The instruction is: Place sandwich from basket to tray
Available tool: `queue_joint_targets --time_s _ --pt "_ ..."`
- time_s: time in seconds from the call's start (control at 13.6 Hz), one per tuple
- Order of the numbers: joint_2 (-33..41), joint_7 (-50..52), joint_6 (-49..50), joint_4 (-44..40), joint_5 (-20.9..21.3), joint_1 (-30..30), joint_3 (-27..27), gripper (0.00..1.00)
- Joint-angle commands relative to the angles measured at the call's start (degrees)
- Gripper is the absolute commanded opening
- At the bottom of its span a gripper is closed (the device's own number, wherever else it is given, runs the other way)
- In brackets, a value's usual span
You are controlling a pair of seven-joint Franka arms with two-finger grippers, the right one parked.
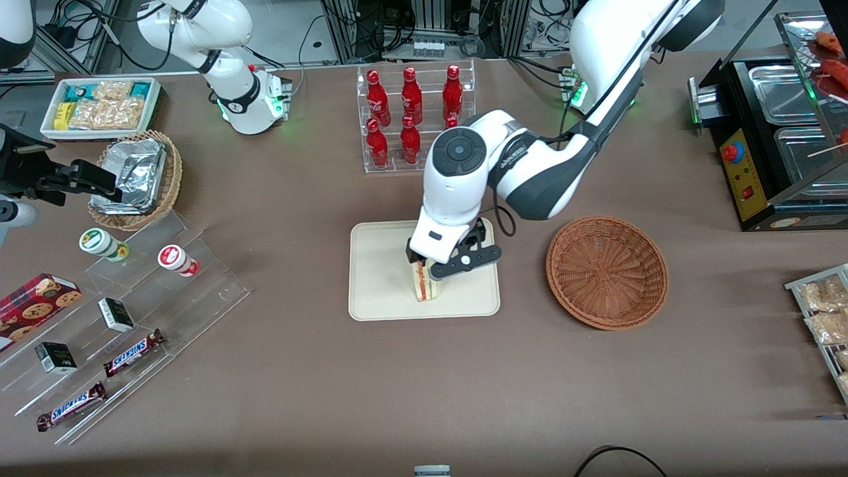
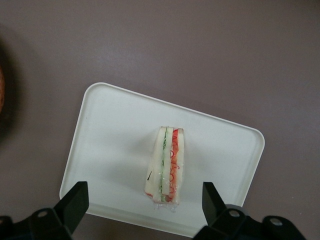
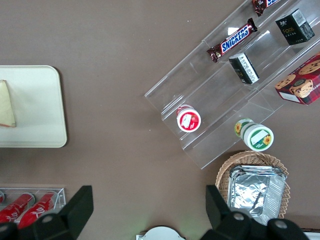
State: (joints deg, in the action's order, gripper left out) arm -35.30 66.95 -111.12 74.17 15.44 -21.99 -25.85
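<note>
The small clear-wrapped triangular sandwich [image 2: 166, 165] of pale bread with red and green filling stood on its edge on the flat cream-coloured rectangular tray [image 1: 381, 265], near the middle. The left arm's gripper [image 1: 434, 268] hovered high above it, black fingers [image 2: 75, 200] spread wide on either side and touching nothing. The round reddish-brown woven wicker basket [image 1: 607, 271] sat beside the tray, toward the working arm's end of the table.

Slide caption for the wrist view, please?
Open gripper above wrapped triangular sandwich standing on cream rectangular tray.
</note>
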Motion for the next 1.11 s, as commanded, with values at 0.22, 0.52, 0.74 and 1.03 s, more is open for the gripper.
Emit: queue_joint_targets --time_s 0.22,0.52,0.74,1.03 --pt "2.96 -4.08 5.55 2.30 0.21 6.51 -0.08 1.00" --pt "9.53 -18.22 5.56 9.39 -2.15 16.26 -0.43 1.00" --pt "14.55 -26.84 5.74 14.50 -6.20 21.02 -0.34 1.00" --pt "20.00 -34.75 5.83 20.74 -6.65 24.88 -0.34 1.00"
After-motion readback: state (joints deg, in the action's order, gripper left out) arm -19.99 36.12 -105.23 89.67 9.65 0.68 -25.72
